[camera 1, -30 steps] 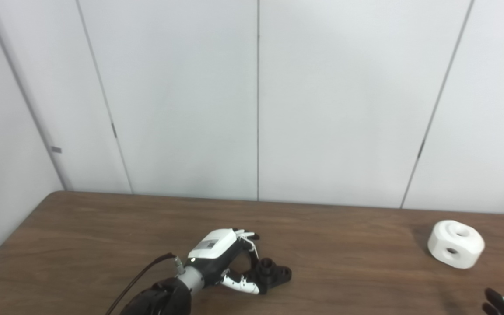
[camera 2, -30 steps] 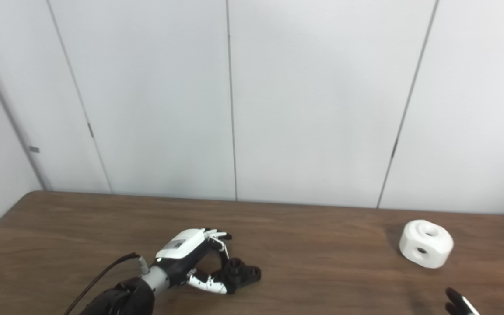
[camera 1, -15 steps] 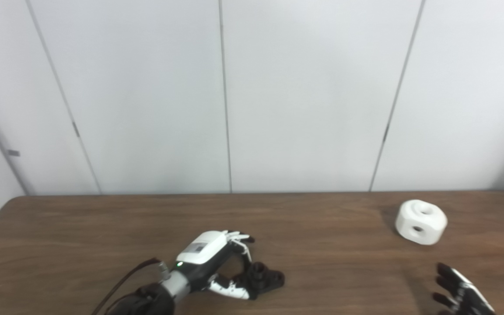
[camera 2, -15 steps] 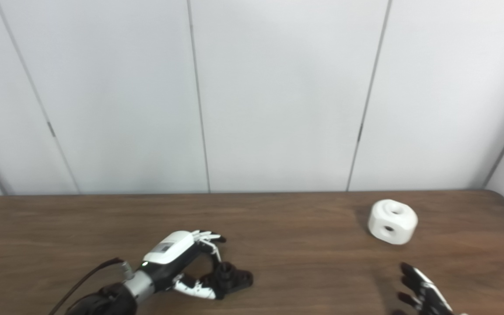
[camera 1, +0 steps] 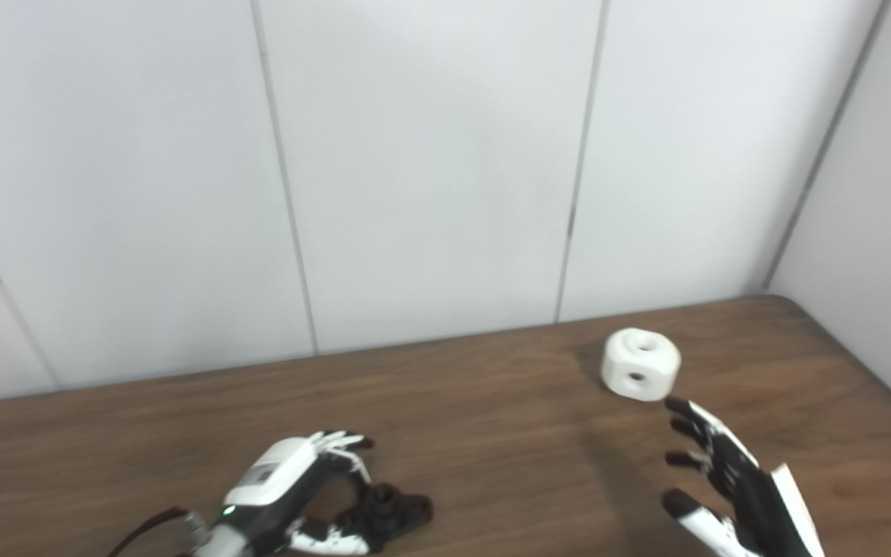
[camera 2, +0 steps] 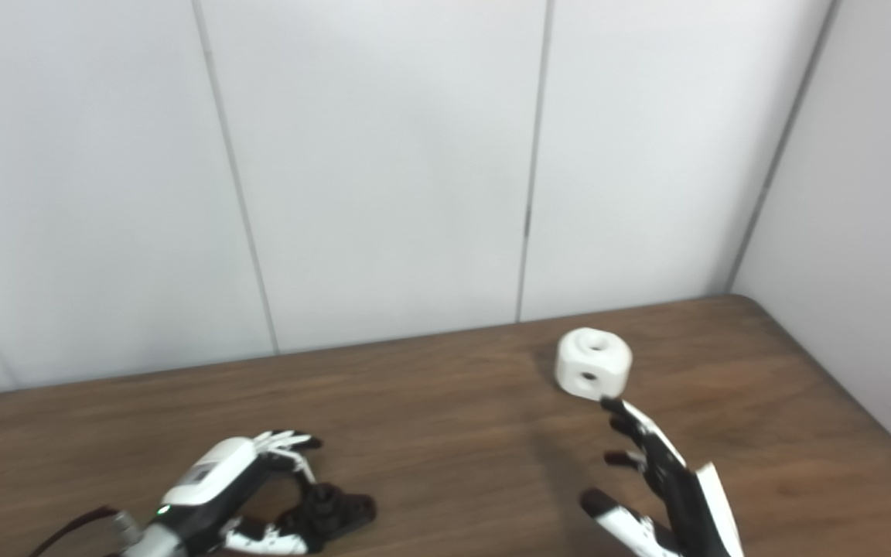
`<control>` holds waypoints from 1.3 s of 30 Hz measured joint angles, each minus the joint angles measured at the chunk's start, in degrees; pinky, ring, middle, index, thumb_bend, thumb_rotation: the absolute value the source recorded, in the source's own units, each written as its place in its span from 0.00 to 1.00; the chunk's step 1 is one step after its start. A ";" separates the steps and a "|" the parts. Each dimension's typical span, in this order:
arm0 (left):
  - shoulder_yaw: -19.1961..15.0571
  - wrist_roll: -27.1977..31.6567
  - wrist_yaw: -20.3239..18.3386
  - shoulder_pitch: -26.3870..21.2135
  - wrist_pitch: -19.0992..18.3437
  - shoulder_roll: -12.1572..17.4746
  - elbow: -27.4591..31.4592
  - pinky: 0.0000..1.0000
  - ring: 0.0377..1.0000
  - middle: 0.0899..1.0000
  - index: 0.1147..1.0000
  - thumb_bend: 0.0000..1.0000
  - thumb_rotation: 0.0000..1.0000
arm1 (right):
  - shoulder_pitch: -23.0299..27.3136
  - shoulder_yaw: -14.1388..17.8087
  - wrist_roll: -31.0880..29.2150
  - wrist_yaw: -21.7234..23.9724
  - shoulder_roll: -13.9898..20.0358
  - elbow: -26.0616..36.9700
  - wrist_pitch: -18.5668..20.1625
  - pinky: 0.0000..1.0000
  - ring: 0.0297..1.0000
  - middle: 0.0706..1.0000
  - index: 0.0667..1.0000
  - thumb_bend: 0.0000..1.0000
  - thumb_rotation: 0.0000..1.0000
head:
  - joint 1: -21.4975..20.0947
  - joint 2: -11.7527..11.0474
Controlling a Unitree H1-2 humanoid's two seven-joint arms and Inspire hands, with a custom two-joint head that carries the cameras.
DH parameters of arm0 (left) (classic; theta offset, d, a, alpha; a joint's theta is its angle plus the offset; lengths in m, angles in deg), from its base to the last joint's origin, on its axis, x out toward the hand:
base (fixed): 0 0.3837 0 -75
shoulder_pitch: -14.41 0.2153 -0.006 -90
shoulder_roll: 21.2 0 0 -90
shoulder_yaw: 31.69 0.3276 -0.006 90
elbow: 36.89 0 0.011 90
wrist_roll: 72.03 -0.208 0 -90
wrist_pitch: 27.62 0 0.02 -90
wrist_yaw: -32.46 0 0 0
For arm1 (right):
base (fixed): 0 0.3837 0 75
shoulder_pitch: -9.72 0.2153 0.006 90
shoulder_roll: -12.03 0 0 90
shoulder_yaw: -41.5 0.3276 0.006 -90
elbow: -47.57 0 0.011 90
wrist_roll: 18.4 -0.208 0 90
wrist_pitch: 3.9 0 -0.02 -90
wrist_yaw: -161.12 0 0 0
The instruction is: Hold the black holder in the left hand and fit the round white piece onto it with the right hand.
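The black holder (camera 1: 395, 510) lies on the brown table (camera 1: 492, 418) at the lower left. My left hand (camera 1: 283, 483) curls round it: the thumb lies along its near side, and a finger bends down to it opposite the thumb, so the hand grips it. The round white piece (camera 1: 640, 374), with a hole on top and one in its side, stands at the back right of the table. Just in front of the piece is my right hand (camera 1: 732, 487), open with fingers spread. Its fingertips stop a little short of the piece.
White wall panels rise right behind the table's far edge. A side wall closes the right, close to the table's rounded back right corner (camera 1: 782, 300). A dark cable (camera 1: 144, 530) trails from my left wrist.
The camera has swung to the right, so the whole picture has shifted. My right hand has come up from the bottom edge toward the white piece. My left hand stays on the holder.
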 measured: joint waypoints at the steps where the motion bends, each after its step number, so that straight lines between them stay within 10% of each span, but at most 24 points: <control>1: -0.11 0.04 0.13 0.05 0.68 0.02 -0.29 0.93 0.91 0.86 0.41 0.52 0.05 | -0.06 0.60 0.24 -0.21 0.05 0.32 0.18 0.65 0.81 0.84 0.79 0.97 0.73 | 0.00 0.00; 17: -1.13 0.79 -0.60 0.07 2.77 0.21 -1.56 0.98 0.92 0.88 0.41 0.51 0.04 | 8.01 8.59 9.14 -0.89 1.86 4.88 11.92 0.70 0.86 0.88 0.85 0.87 0.69 | -2.64 -1.93; 39: -2.56 2.15 -0.58 -0.21 6.78 0.20 -4.49 0.97 0.92 0.86 0.41 0.51 0.04 | 25.84 2.91 17.13 7.10 17.87 -23.61 22.37 0.67 0.85 0.91 0.88 1.00 0.61 | -5.36 -4.39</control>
